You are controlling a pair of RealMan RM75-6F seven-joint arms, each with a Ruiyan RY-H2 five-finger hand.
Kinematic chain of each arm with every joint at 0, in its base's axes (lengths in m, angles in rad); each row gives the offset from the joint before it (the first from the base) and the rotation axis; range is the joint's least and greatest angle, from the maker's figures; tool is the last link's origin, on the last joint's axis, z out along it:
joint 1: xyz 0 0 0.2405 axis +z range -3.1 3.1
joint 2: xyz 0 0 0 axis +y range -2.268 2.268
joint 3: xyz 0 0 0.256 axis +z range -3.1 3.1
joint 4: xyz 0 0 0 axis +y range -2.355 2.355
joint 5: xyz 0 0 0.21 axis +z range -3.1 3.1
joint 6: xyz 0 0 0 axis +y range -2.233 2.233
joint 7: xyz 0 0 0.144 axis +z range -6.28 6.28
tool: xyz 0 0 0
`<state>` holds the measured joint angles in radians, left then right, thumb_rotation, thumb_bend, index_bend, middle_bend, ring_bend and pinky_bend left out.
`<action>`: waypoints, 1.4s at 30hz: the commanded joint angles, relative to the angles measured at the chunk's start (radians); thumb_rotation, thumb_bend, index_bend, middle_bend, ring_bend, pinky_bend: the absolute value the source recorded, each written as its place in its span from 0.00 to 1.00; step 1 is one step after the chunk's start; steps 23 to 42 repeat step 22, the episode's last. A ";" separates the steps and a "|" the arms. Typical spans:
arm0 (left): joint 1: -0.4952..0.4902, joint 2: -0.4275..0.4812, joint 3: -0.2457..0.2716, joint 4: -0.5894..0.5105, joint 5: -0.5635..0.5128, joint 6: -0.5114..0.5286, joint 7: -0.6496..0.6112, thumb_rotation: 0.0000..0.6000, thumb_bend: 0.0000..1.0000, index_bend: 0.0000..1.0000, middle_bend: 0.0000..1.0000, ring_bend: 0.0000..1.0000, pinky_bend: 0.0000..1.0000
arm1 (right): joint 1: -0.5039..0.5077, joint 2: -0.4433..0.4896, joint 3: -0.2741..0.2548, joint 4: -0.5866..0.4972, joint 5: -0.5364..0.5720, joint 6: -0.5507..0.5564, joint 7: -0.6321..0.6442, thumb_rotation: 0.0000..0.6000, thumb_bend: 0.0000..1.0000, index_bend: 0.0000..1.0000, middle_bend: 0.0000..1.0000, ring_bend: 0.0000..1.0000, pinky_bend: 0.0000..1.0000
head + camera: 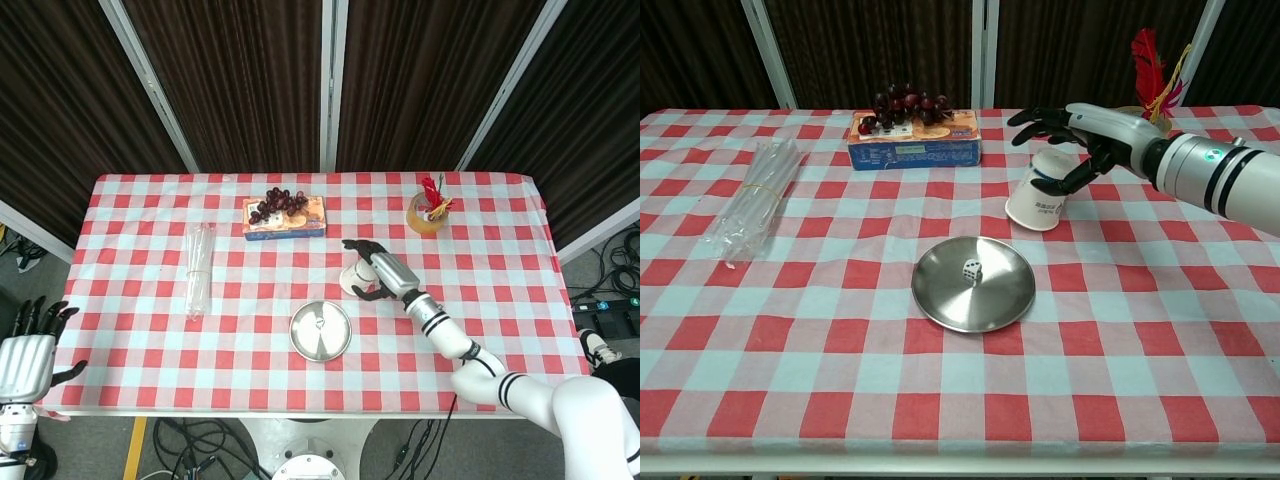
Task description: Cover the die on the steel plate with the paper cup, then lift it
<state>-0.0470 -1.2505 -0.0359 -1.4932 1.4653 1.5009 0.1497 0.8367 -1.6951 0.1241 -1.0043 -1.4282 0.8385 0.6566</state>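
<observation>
A round steel plate lies on the checked cloth near the table's front. A small white die sits uncovered near its middle. My right hand grips a white paper cup, mouth down and tilted, in the air to the right of and behind the plate. My left hand hangs off the table's front left corner with its fingers spread and nothing in it.
A bundle of clear plastic lies at the left. A blue box with dark grapes on it stands at the back. A tape roll with red feathers stands at the back right.
</observation>
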 commanded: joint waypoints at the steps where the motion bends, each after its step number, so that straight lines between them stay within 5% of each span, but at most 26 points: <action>1: -0.002 0.000 -0.001 0.003 0.001 -0.002 -0.003 1.00 0.00 0.22 0.16 0.02 0.02 | -0.039 0.059 -0.008 -0.065 -0.017 0.071 -0.042 1.00 0.29 0.00 0.04 0.00 0.00; 9: -0.013 -0.010 -0.006 0.026 0.003 -0.011 -0.025 1.00 0.00 0.22 0.16 0.02 0.02 | -0.270 0.325 -0.058 -0.334 -0.054 0.414 -0.326 1.00 0.29 0.00 0.09 0.00 0.00; 17: -0.029 -0.019 -0.011 0.030 0.000 -0.030 -0.016 1.00 0.00 0.22 0.16 0.02 0.02 | -0.537 0.538 -0.160 -0.493 0.003 0.611 -0.416 1.00 0.29 0.05 0.14 0.00 0.00; 22: -0.039 -0.021 -0.014 0.016 0.000 -0.037 0.003 1.00 0.00 0.22 0.16 0.02 0.02 | -0.638 0.573 -0.190 -0.537 -0.004 0.696 -0.458 1.00 0.29 0.07 0.14 0.00 0.00; 42: -0.039 -0.021 -0.014 0.016 0.000 -0.037 0.003 1.00 0.00 0.22 0.16 0.02 0.02 | -0.638 0.573 -0.190 -0.537 -0.004 0.696 -0.458 1.00 0.29 0.07 0.14 0.00 0.00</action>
